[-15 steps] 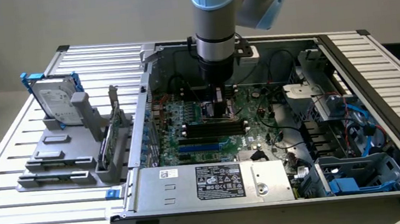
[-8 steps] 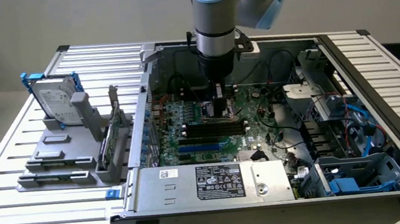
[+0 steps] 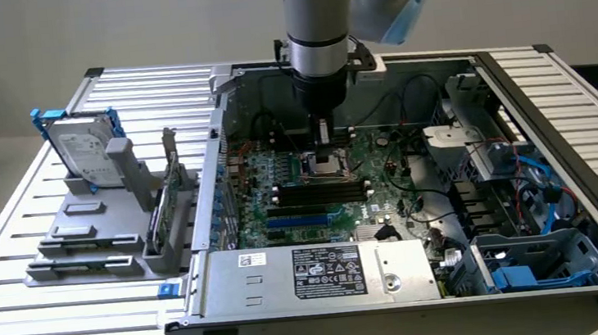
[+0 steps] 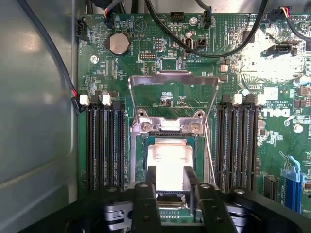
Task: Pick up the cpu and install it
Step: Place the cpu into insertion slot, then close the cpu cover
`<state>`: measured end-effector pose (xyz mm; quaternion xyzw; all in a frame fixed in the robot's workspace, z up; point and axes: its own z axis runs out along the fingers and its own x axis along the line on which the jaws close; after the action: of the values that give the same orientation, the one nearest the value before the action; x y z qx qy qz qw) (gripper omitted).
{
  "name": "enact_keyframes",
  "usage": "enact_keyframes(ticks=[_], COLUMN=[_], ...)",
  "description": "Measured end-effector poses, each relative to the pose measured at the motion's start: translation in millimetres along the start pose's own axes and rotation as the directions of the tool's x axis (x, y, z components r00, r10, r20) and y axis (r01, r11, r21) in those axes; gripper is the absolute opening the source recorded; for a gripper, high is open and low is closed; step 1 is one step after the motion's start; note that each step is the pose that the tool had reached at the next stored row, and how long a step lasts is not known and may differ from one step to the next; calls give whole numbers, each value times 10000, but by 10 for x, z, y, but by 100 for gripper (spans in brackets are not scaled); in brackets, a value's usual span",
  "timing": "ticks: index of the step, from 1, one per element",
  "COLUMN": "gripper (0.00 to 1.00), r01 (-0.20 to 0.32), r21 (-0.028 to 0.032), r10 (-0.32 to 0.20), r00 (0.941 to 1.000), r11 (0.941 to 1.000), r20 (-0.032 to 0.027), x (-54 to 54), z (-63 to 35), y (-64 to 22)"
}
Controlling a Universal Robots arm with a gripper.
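While the gripper [image 4: 171, 178] hung just above the motherboard socket [image 4: 137, 155], we saw the cpu [image 4: 169, 156] lying flat inside that socket; whether the gripper grasped it or was released, we could not tell.

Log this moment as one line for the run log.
gripper: at cpu, contact unclear | cpu: flat in motherboard socket | socket load plate: raised open
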<state>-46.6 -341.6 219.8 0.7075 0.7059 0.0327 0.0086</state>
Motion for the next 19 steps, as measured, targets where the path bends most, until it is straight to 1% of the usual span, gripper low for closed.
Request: enact_keyframes(ticks=[1,2,4,5,6,11,13,19], gripper=[30,30,18,12,11,11,11,11], r01=[-1,-1,-2,-3,-5,-10,-12,-13], r21=[7,18,56,84,116,282,341,343], r10=[1,1,2,3,5,11,13,13], r00=[10000,10000,10000,10000,10000,10000,10000,10000], r11=[10000,10000,10000,10000,9999,9996,9994,9994], r20=[-1,-3,-12,-17,-19,-20,-20,-19], x=[0,1,1,1,1,2,2,2], z=[-12,-23,-39,-45,-50,-69,-72,-73], y=[-13,-25,-61,-83,-105,-229,-255,-257])
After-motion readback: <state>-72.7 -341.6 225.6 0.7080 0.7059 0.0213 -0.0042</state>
